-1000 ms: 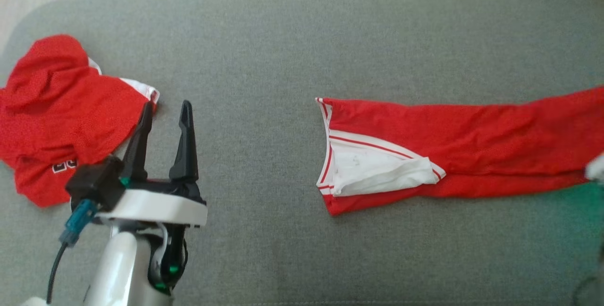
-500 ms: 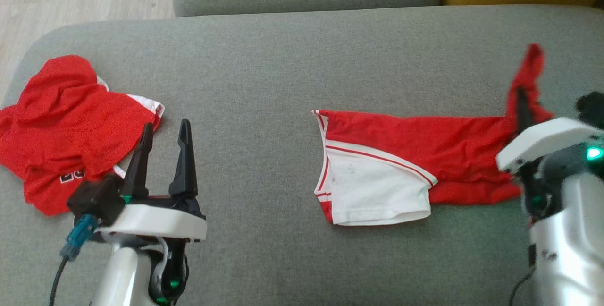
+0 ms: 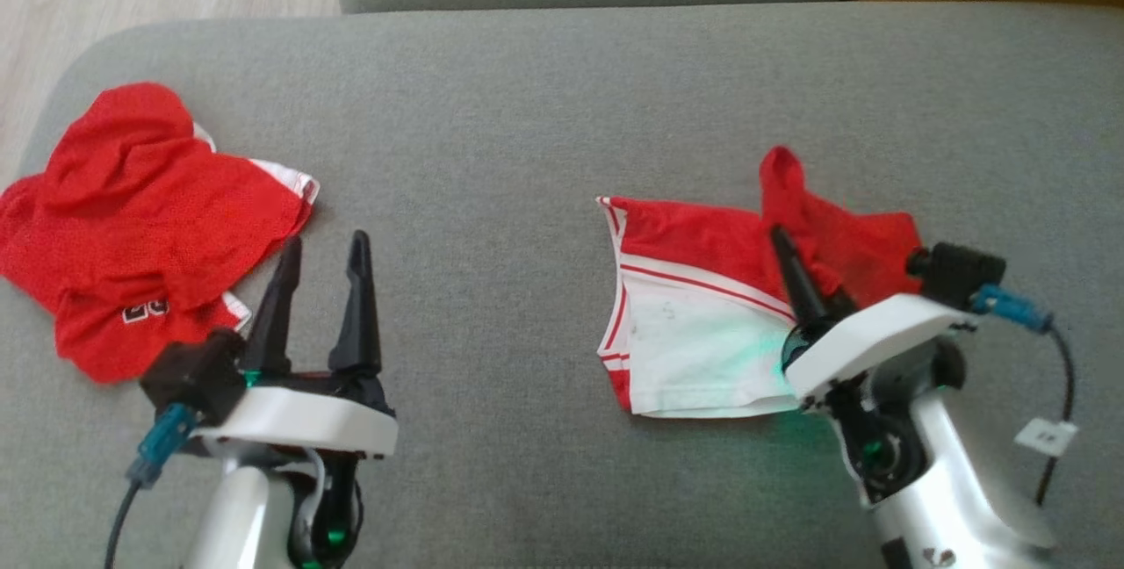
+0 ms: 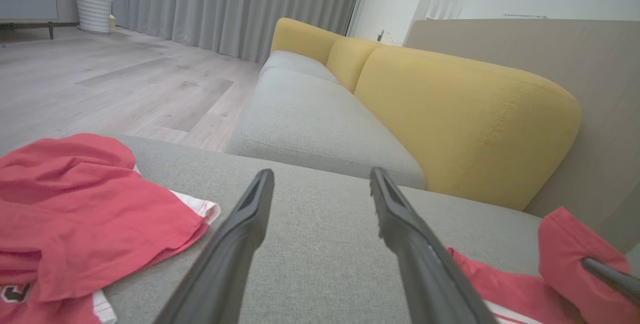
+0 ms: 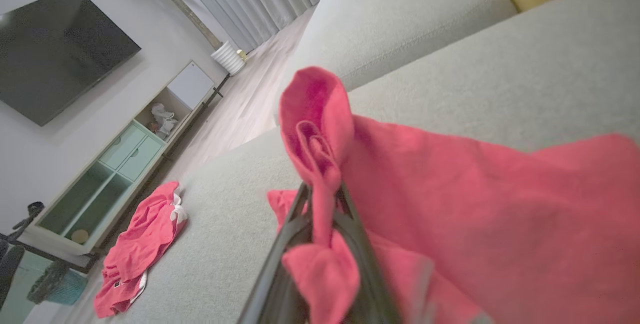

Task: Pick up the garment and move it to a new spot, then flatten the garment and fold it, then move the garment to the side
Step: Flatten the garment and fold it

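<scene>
Right claw (image 3: 786, 248) is clenched on the red end of the garment (image 3: 694, 323), holding it raised over the white half that lies flat on the sofa seat (image 3: 527, 112), apparently to fold it. Left claw (image 3: 325, 242) hangs released beside a crumpled red top (image 3: 149, 218), out of the way.

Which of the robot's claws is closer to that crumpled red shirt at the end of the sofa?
Left. The left gripper hovers open just beside the crumpled red shirt; the right gripper is far across the seat, shut on the red-and-white garment.
</scene>
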